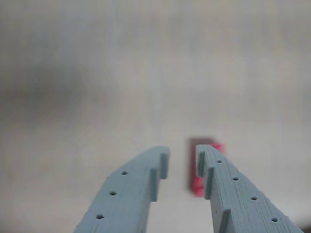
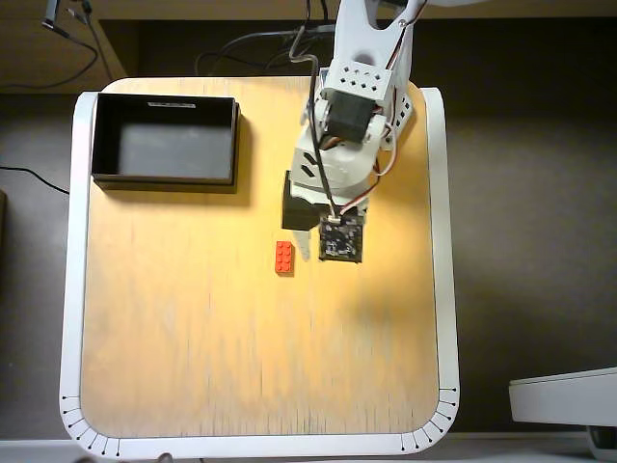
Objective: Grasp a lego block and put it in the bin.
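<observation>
The red lego block [image 2: 284,257] lies flat on the wooden table near its middle. In the wrist view the block [image 1: 196,183] sits just inside my right finger [image 1: 228,189], which hides part of it. My gripper [image 1: 182,156] is nearly shut and empty, low over the table, with the left finger [image 1: 136,189] well apart from the block. In the overhead view the gripper [image 2: 307,247] is just to the right of the block. The black bin [image 2: 96,145] stands at the far left corner of the table, open and with nothing showing in it.
The table has a white rim [image 2: 73,318]. The arm's base and cables [image 2: 362,58] are at the table's far edge. A white object [image 2: 564,395] lies off the table at the lower right.
</observation>
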Available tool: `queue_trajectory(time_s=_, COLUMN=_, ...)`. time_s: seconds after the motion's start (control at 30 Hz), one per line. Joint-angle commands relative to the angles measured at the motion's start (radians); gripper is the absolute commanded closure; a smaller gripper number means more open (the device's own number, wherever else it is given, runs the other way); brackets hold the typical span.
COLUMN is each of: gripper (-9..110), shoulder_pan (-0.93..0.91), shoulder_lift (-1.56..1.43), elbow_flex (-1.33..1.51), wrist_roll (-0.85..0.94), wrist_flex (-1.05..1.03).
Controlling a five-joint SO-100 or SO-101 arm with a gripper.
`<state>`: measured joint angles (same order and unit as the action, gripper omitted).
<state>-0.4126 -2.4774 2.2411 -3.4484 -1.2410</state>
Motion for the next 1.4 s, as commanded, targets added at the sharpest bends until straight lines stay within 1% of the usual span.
queue_trajectory(time_s=0.0, gripper=90, shoulder_pan=-0.112, shoulder_lift=0.035, elbow_flex=-0.144, wrist_roll=-0.124, wrist_flex=0.018)
queue_trajectory(time_s=0.13, gripper=87, shoulder_pan=-0.193, shoulder_lift=0.109, elbow_flex=-0.158, wrist_roll=-0.244, wrist_flex=0.018)
queue_trajectory(time_s=0.33, gripper=81, shoulder_pan=-0.25, shoulder_lift=0.219, elbow_flex=-0.176, wrist_roll=-0.316, wrist_flex=0.014)
queue_trajectory(time_s=0.37, gripper=81, shoulder_pan=-0.252, shoulder_lift=0.238, elbow_flex=-0.181, wrist_roll=-0.316, wrist_flex=0.014)
queue_trajectory(time_s=0.43, gripper=74, shoulder_pan=-0.252, shoulder_lift=0.27, elbow_flex=-0.193, wrist_roll=-0.313, wrist_flex=0.014)
queue_trajectory(time_s=0.5, gripper=73, shoulder_pan=-0.25, shoulder_lift=0.298, elbow_flex=-0.201, wrist_roll=-0.304, wrist_flex=0.014)
queue_trajectory(time_s=0.7, gripper=72, shoulder_pan=-0.23, shoulder_lift=0.373, elbow_flex=-0.213, wrist_roll=-0.244, wrist_flex=0.018)
queue_trajectory(time_s=0.97, gripper=72, shoulder_pan=-0.225, shoulder_lift=0.486, elbow_flex=-0.213, wrist_roll=-0.167, wrist_flex=0.12)
queue_trajectory(time_s=1.13, gripper=72, shoulder_pan=-0.23, shoulder_lift=0.554, elbow_flex=-0.213, wrist_roll=-0.163, wrist_flex=0.202)
queue_trajectory(time_s=1.37, gripper=72, shoulder_pan=-0.225, shoulder_lift=0.618, elbow_flex=-0.212, wrist_roll=-0.155, wrist_flex=0.21)
